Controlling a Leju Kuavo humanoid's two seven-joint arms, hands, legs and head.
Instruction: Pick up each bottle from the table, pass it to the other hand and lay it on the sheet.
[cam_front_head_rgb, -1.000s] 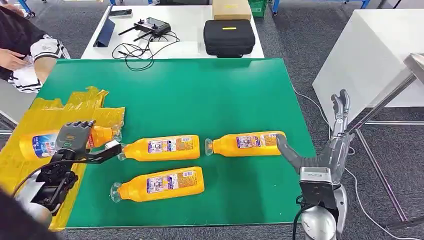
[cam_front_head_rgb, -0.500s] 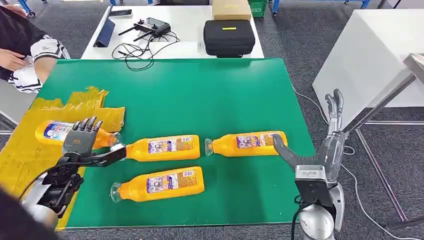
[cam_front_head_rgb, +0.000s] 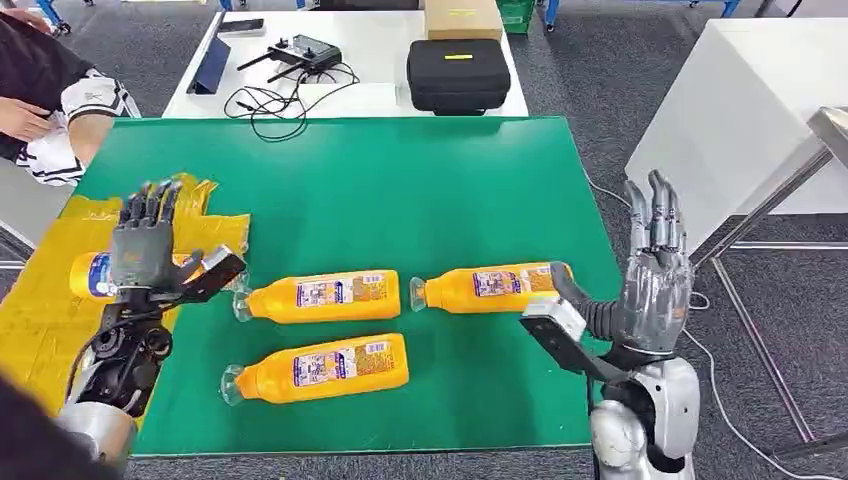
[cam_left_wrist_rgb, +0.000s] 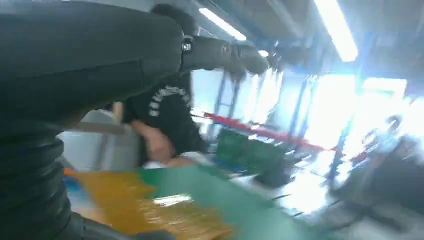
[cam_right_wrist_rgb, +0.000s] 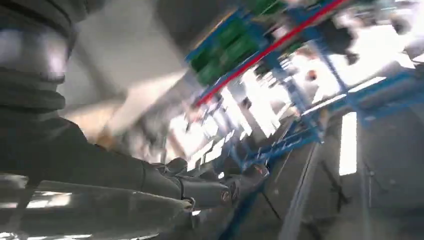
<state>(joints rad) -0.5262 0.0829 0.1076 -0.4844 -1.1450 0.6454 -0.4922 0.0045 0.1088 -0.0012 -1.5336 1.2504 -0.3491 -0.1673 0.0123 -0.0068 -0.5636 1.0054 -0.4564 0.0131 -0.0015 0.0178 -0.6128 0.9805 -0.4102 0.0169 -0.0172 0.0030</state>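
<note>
Only the left hand has lifted since a second ago. The left hand (cam_front_head_rgb: 143, 245), fingers spread and empty, hangs over the bottle (cam_front_head_rgb: 98, 274) laid on the yellow sheet (cam_front_head_rgb: 45, 320). The right hand (cam_front_head_rgb: 652, 270), also open, stands beside the nearest table bottle (cam_front_head_rgb: 490, 287), probably the next pick.

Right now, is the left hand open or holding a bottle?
Open: the left hand is raised with fingers spread, holding nothing, above the bottle lying on the yellow sheet.
</note>
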